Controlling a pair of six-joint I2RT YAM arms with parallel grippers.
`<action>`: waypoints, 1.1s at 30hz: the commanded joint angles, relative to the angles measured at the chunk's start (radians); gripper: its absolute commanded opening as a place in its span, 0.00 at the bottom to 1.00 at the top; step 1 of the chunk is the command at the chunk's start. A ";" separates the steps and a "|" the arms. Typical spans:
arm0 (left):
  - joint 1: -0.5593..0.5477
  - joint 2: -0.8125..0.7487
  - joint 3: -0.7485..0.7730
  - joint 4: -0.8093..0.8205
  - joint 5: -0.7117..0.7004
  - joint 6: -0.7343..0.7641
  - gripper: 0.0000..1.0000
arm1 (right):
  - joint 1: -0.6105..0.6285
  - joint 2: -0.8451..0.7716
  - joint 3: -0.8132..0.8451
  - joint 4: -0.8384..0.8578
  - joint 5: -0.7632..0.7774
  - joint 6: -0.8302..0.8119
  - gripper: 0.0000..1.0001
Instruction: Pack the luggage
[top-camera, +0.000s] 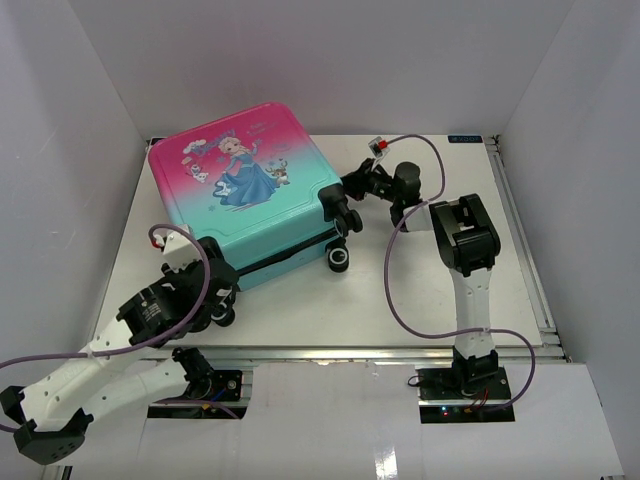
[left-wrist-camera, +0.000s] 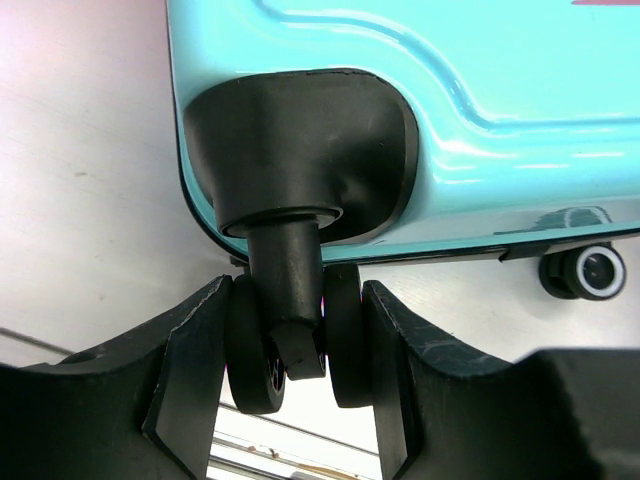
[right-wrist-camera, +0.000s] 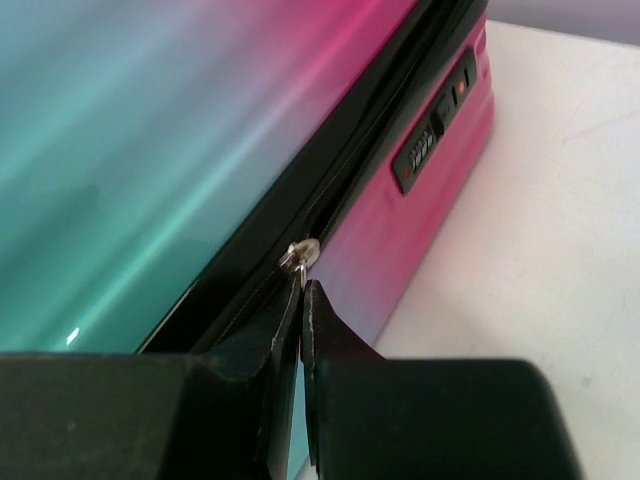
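**Right wrist view: running the zip while the luggage is braced**

**Position.** The luggage (top-camera: 250, 190) lies flat on the table (top-camera: 400, 290), print side up, with its two shells together.

**Right gripper.** The right gripper (right-wrist-camera: 302, 295) is at the luggage's side seam. Its jaws are pressed narrow on the pull (right-wrist-camera: 300, 253) of the zip (right-wrist-camera: 335, 195). The lock (right-wrist-camera: 432, 145) sits further along the same side. The pictures do not show how much of the zip is already closed.

**Left gripper.** The left gripper (left-wrist-camera: 295, 330) is at a corner of the luggage's wheeled end. Its jaws are held at a medium width on a twin wheel (left-wrist-camera: 248, 350), one finger against each outer face.

**Step in hand (judged).** Closing the zip, with the left arm acting as an anchor.

**Procedure.**
1. Keep the grip on the wheel firm, so that the luggage cannot slide or turn under the pull.
2. Draw the pull along the line of the seam, parallel to the luggage's side. Do not pull away from the side or upward.
3. Hold the tab deep between the fingertips. It is small and smooth, and a shallow pinch is likely to slip.
4. Move slowly at the luggage's corners and turn the wrist to follow the curve of the zip.

**Caution.** The wheel may swivel on its stem. If the luggage starts to rotate, reduce the pulling force first.
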 joint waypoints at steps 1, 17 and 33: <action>0.002 0.024 0.128 -0.036 -0.167 0.057 0.00 | 0.002 -0.090 -0.163 0.295 0.167 0.046 0.08; 0.054 0.244 0.399 0.075 0.132 0.392 0.54 | 0.153 -0.156 -0.433 0.439 0.219 0.062 0.08; 0.053 0.303 0.611 0.141 0.391 0.588 0.98 | 0.241 -0.178 -0.483 0.402 0.222 0.036 0.08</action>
